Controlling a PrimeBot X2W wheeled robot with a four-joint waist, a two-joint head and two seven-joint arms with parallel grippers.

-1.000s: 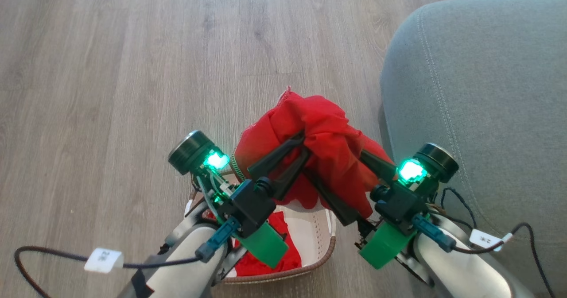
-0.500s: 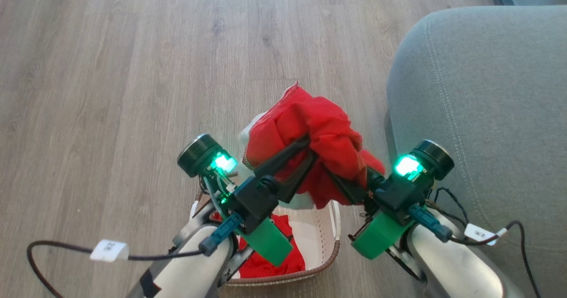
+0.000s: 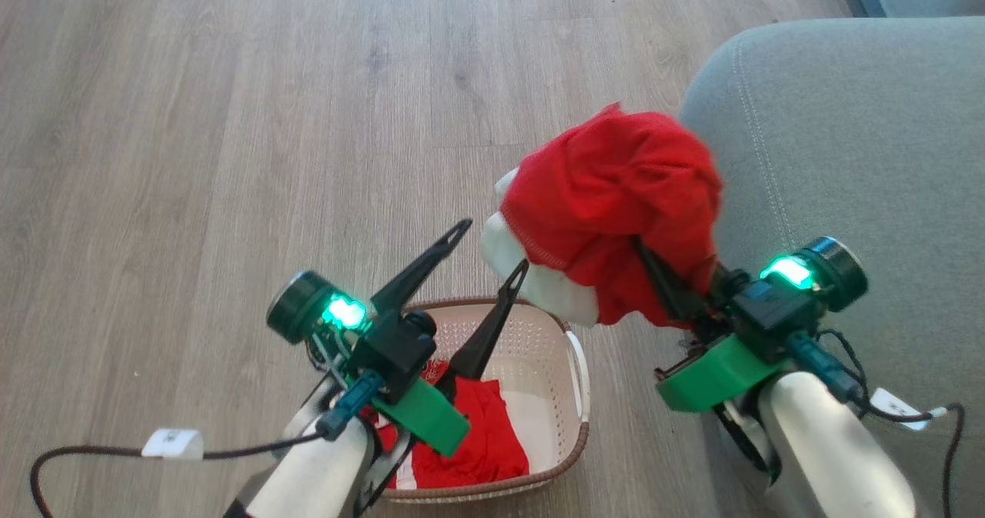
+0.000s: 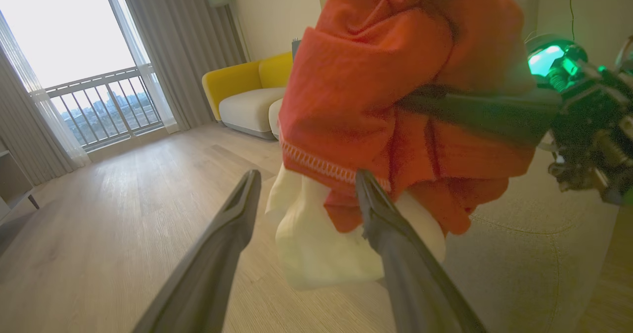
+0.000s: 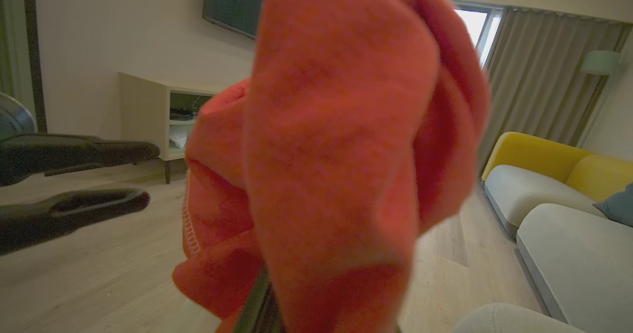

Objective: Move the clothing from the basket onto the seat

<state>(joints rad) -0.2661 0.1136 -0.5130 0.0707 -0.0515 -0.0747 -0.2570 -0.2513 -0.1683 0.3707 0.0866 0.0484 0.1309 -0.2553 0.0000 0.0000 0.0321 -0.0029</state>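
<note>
1. Above the gap between basket and seat, a bunched red garment with a white hem hangs in the air, clear of the floor. In the head view its far edge overlaps the seat's rounded corner.
2. The right gripper is clenched on this garment from below. Its dark fingers are buried in the folds and the cloth drapes over them.
3. The left gripper stands spread wide and grasps nothing. One fingertip sits right at the white hem; whether it touches the cloth cannot be told.
4. A second red garment with white trim lies crumpled in the basket, at the end nearer the robot, partly hidden behind the left wrist.
5. The basket stands on the wooden floor, just beside the seat, a grey cushion with a line of pale stitching.
6. Farther off, the left wrist view shows a yellow sofa near a curtained window.
</note>
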